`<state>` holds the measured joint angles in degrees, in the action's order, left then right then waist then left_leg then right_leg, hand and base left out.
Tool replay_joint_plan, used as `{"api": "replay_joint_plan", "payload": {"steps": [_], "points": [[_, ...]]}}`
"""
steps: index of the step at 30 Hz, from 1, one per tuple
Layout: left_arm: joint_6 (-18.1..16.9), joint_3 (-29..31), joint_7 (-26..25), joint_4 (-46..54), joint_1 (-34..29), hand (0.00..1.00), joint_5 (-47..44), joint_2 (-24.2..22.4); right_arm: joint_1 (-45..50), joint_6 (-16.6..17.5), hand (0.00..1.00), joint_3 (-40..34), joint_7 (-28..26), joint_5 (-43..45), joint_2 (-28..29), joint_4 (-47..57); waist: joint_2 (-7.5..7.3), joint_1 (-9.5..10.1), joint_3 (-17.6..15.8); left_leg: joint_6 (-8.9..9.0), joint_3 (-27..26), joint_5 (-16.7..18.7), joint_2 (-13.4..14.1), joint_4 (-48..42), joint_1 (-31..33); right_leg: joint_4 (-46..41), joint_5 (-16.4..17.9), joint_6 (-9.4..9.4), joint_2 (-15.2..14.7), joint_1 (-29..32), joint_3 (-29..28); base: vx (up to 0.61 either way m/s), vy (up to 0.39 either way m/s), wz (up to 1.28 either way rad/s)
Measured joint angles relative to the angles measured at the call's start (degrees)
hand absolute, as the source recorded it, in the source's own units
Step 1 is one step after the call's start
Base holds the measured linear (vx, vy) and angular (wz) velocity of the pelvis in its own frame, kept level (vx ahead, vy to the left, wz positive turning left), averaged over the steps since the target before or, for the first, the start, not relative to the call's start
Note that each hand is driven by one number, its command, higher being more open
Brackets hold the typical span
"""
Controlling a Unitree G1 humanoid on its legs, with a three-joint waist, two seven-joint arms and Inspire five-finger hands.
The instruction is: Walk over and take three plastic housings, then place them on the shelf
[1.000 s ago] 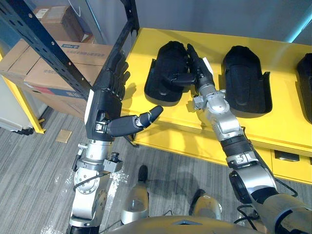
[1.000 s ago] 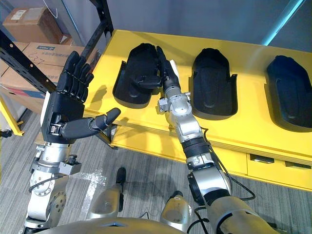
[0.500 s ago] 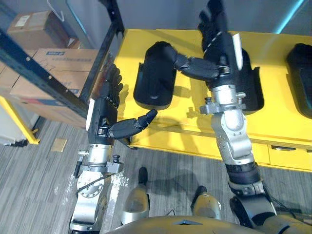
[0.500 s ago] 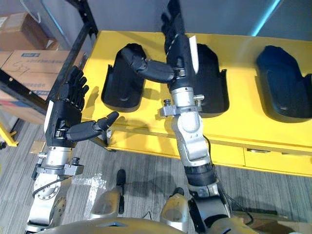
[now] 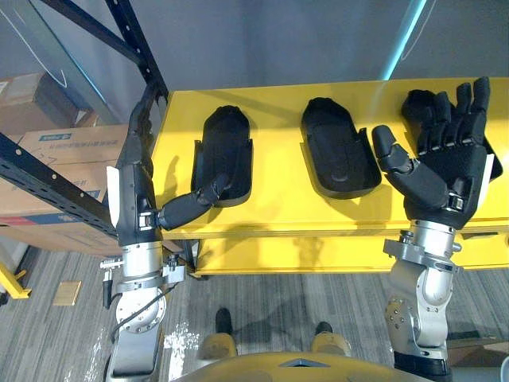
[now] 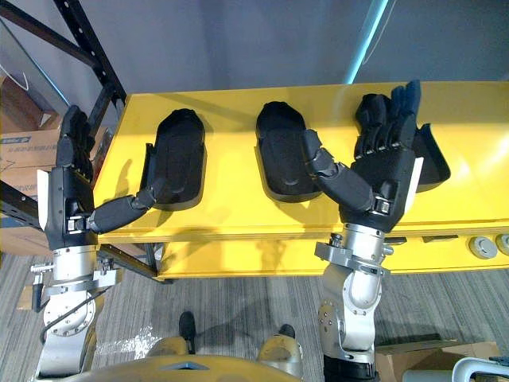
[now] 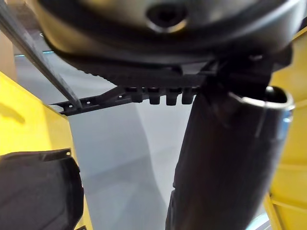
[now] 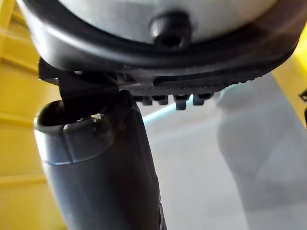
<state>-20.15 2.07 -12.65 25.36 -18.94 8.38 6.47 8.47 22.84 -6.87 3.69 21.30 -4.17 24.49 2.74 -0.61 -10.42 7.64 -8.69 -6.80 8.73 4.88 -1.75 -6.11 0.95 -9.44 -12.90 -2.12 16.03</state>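
Lifting off the left housing (image 5: 225, 155) is the change to note. A second ago your right hand (image 5: 442, 171) lay on it with thumb and fingers against it. Now that hand stands raised at the right of the frame, palm toward the camera, fingers straight and spread wide, thumb out, holding nothing. The whole picture has also swung since then, so you now face the yellow table (image 5: 278, 203) squarely; that is your whole body moving, not the parts.

All three housings lie on the table in a row across the middle of the frame: the left one, the middle housing (image 5: 338, 157), and the third housing (image 6: 430, 156), partly hidden behind the raised hand. Your left hand (image 5: 131, 191), at the left of the frame, is open as before, fingers straight up, thumb pointing at the near end of the left housing; whether it touches I cannot tell.

I judge the grasp was given up, so nothing is taken yet and the black rack (image 5: 135, 36) at upper left waits; you need a fresh grip
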Motion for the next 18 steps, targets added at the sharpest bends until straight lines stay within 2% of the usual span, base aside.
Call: {"api": "replay_joint_plan", "payload": {"steps": [2, 5, 7, 11, 18], "points": [[0.03, 1.04, -0.09, -0.06, -1.55, 1.0, -0.5, -0.05, 0.07, 2.0, 1.0, -0.71, -1.03, 2.16, 0.19, 0.0, -0.13, -0.28, 0.76, 0.01, -0.52, 0.2, 0.13, 0.16, -0.39, 0.42, -0.19, -0.03, 0.18, -0.18, -0.5, -0.03, -0.007, -0.11], [0.09, 1.93, 0.75, -0.12, -2.29, 1.0, -2.67, -0.23, 0.52, 3.06, 1.0, -0.91, -1.41, 2.11, 1.46, 0.01, -0.13, -0.61, 2.34, -0.01, -0.59, 0.41, 0.09, 0.17, 0.16, 1.54, -0.64, -0.15, 0.26, -0.19, -0.41, -0.01, 0.001, -0.02], [0.11, 2.56, 2.64, -0.12, -2.36, 1.0, -4.5, -0.3, 1.07, 3.03, 1.0, -0.68, -1.61, 2.03, 1.79, 0.01, -0.12, -0.7, 2.89, -0.04, -0.6, 0.4, 0.04, 0.17, 0.56, 2.25, -1.06, -0.09, 0.29, -0.15, -0.34, 0.0, 0.0, 0.0], [0.32, 2.76, 9.97, -0.12, -3.33, 1.0, -8.79, -0.25, 1.5, 2.51, 1.0, 0.95, -2.85, 2.21, 1.56, 0.01, 0.11, -0.72, 3.16, -0.22, -0.25, 0.1, -0.03, 0.17, 2.46, 3.11, -1.72, -0.16, 0.34, 1.06, 0.25, -0.01, 0.002, 0.05], [3.54, 0.8, 12.16, -1.34, -3.57, 1.0, -10.59, 0.06, 0.41, 1.34, 1.0, 3.97, -2.7, 2.15, -0.81, 0.0, 0.24, -0.54, 3.07, -0.26, 0.82, -0.63, -0.16, -0.02, 5.2, 3.22, -1.97, -0.18, 0.34, 3.22, 1.24, 0.02, -0.006, 0.09]]}}
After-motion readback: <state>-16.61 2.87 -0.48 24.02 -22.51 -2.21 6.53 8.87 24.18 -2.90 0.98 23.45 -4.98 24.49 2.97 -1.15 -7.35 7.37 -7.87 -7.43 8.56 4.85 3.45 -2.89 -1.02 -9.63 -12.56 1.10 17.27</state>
